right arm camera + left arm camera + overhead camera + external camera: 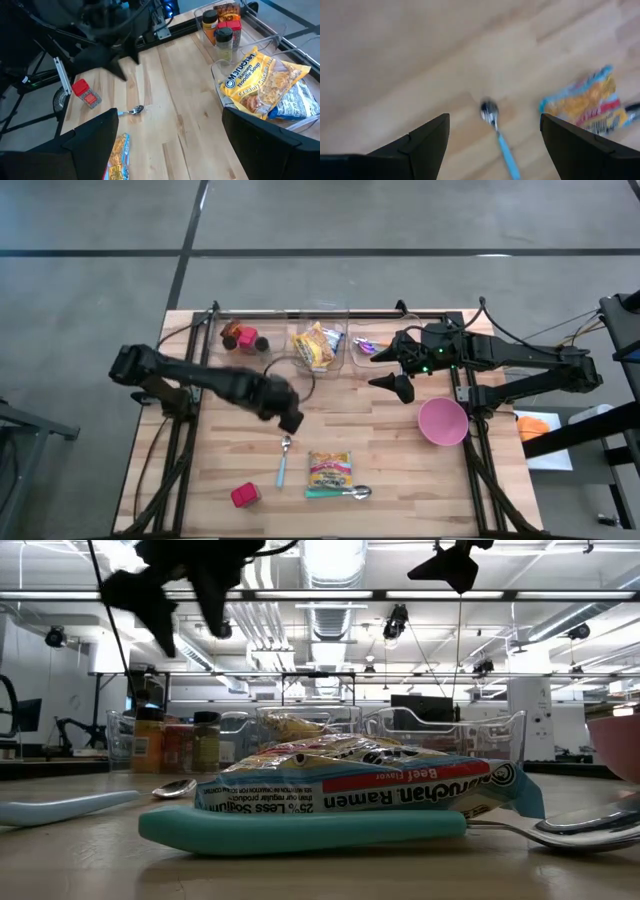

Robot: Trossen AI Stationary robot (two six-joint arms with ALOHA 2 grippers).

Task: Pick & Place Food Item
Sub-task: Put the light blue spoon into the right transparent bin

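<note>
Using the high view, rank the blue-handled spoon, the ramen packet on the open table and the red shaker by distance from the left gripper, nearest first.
From the open left gripper:
1. Blue-handled spoon, on the table just past the fingertips toward the front edge.
2. Ramen packet, toward the front edge, on the right arm's side.
3. Red shaker, nearest the front edge, on the left arm's side.

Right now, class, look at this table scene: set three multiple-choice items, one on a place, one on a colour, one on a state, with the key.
1. The loose ramen pack lies:
A in a bin
B on the table
C in the bowl

2. The bowl is:
A pink
B green
C white

3. The left gripper is:
A shut on a spoon
B open
C shut on a jar

Key: B, it lies on bare wood beside the spoons; A, its rim and wall are pink; B, its fingers stand apart with nothing between them, above the blue spoon.
</note>
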